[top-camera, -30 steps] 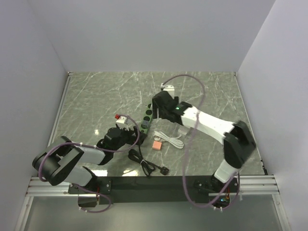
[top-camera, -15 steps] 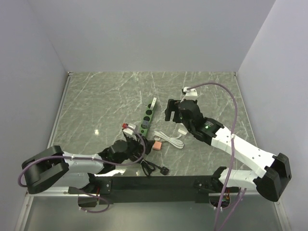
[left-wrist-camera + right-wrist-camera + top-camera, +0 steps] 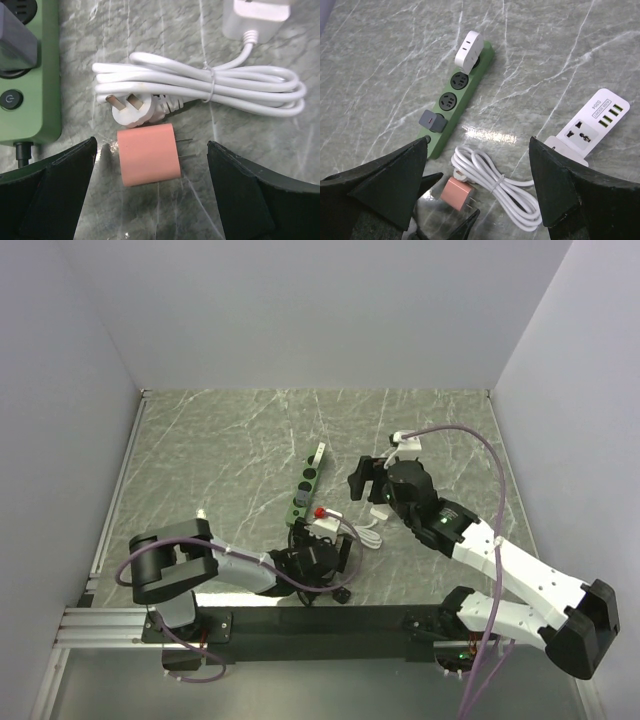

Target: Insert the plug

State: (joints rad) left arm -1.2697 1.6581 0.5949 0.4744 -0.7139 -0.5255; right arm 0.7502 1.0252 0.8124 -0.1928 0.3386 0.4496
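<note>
Lying between parted jaws of left end effector (image 3: pixel 151 146), pink plug (image 3: pixel 149 155) untouched, right end effector (image 3: pixel 479 141) parted too

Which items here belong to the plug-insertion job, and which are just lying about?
Job: pink charger, under the open left gripper; green power strip.
Lying about: white coiled cable; white socket block; grey adapter and white adapter, already plugged in.

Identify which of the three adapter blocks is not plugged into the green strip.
The pink adapter, lying loose on the table with prongs bare. The grey adapter and white adapter both sit in sockets of the green strip.
</note>
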